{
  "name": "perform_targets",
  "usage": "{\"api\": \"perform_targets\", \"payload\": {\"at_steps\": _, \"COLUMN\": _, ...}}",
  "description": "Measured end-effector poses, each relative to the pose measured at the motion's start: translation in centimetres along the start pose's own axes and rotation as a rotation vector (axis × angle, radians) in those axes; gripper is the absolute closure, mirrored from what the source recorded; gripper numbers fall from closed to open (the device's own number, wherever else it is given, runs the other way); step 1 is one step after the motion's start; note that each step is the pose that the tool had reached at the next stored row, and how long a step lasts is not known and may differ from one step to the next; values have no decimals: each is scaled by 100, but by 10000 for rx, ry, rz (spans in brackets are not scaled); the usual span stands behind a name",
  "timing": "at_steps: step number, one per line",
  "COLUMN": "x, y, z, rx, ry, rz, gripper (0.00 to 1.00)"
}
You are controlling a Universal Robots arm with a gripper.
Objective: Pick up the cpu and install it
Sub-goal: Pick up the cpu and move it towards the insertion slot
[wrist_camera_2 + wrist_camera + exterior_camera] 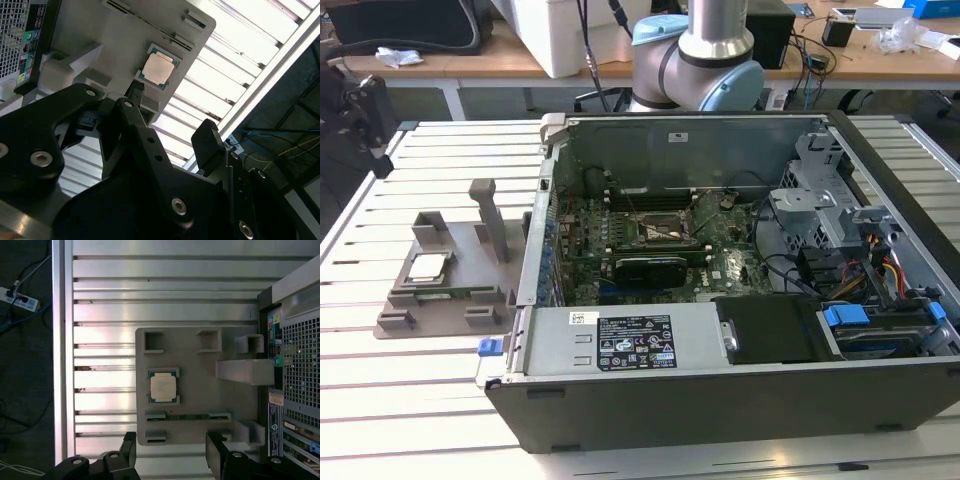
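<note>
While the cpu (163,386) is seated in its recess on the grey holder tray (200,375), the gripper (172,456) is held partly open and empty above the tray; an off-centre closure could tilt or jam the chip.

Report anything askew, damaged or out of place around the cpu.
Nothing stands out. The cpu lies flat and square in its recess on the grey holder, beside the open computer case. The gripper, open and empty, is clear of it.
</note>
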State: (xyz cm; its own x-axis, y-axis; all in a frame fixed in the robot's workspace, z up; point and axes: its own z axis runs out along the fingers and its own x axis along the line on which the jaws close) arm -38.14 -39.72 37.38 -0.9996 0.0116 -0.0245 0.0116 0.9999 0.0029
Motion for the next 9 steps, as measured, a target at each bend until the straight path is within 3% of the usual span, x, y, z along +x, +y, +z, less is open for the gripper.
{"api": "perform_targets", "payload": {"at_steps": 2, "x": -10, "y": 0, "z": 39, "rx": 0, "ry": 5, "rz": 1, "gripper": 34}}
{"api": "perform_targets", "payload": {"at_steps": 9, "x": -48, "y": 1, "z": 300, "rx": -1, "ry": 40, "rz": 2, "gripper": 34}}
